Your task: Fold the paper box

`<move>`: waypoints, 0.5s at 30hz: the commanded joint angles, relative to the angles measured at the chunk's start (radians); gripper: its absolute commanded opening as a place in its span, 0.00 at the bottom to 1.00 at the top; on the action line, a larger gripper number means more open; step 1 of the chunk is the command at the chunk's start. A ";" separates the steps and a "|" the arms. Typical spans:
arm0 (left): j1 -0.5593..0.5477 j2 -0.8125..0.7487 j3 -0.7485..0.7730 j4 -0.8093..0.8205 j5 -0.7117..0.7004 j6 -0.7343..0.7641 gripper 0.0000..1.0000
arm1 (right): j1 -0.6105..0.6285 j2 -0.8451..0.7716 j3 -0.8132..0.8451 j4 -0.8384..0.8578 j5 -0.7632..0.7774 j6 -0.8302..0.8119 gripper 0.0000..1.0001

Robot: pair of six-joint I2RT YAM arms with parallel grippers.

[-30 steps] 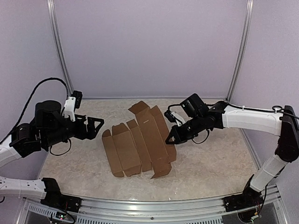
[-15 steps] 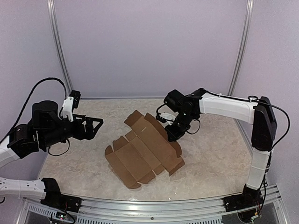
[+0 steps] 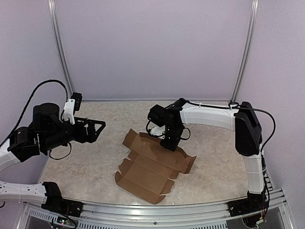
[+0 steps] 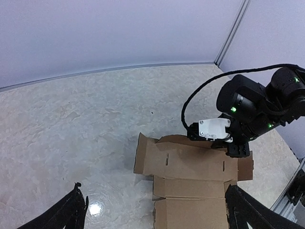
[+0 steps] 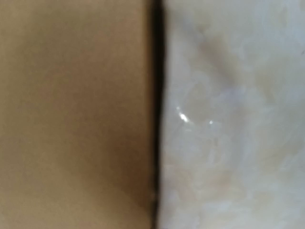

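The paper box [image 3: 152, 167] is a flat brown cardboard die-cut with flaps, lying unfolded on the table at mid-front. It also shows in the left wrist view [image 4: 190, 167]. My right gripper [image 3: 169, 143] is down at the box's far edge and holds it there; the left wrist view shows it on that edge [image 4: 237, 149]. The right wrist view is a blur of brown cardboard [image 5: 71, 114] against the table, with no fingers showing. My left gripper [image 3: 97, 129] is open and empty, held above the table left of the box, its fingers [image 4: 71, 214] wide apart.
The marbled tabletop [image 3: 214, 157] is enclosed by pale purple walls with metal corner posts [image 3: 61, 52]. A metal rail [image 3: 157, 217] runs along the near edge. The right arm reaches across from the right side.
The right arm has swung a little toward the middle, and the box has turned with it and slid toward the front right. The left arm has barely moved.
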 commanded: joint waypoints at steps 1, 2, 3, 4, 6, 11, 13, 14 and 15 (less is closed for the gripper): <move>-0.009 0.011 -0.006 -0.018 -0.012 -0.020 0.99 | 0.040 0.007 0.022 0.005 0.171 -0.093 0.00; -0.010 0.016 -0.010 -0.020 -0.017 -0.025 0.99 | 0.050 0.000 0.014 0.022 0.199 -0.112 0.00; -0.009 0.021 -0.014 -0.018 -0.023 -0.029 0.99 | 0.060 -0.007 0.004 0.042 0.227 -0.134 0.00; -0.010 0.025 -0.017 -0.018 -0.030 -0.034 0.99 | 0.070 -0.016 -0.010 0.064 0.251 -0.156 0.00; -0.010 0.036 -0.022 -0.018 -0.043 -0.045 0.99 | 0.086 -0.048 -0.037 0.118 0.290 -0.199 0.00; -0.010 0.067 -0.015 -0.012 -0.055 -0.075 0.99 | 0.125 -0.135 -0.100 0.241 0.377 -0.264 0.00; -0.010 0.077 -0.011 -0.004 -0.055 -0.090 0.99 | 0.146 -0.167 -0.122 0.285 0.420 -0.278 0.00; -0.010 0.086 -0.008 0.003 -0.051 -0.096 0.99 | 0.158 -0.184 -0.136 0.307 0.442 -0.286 0.00; -0.010 0.091 -0.005 0.012 -0.048 -0.100 0.99 | 0.169 -0.197 -0.152 0.334 0.463 -0.293 0.00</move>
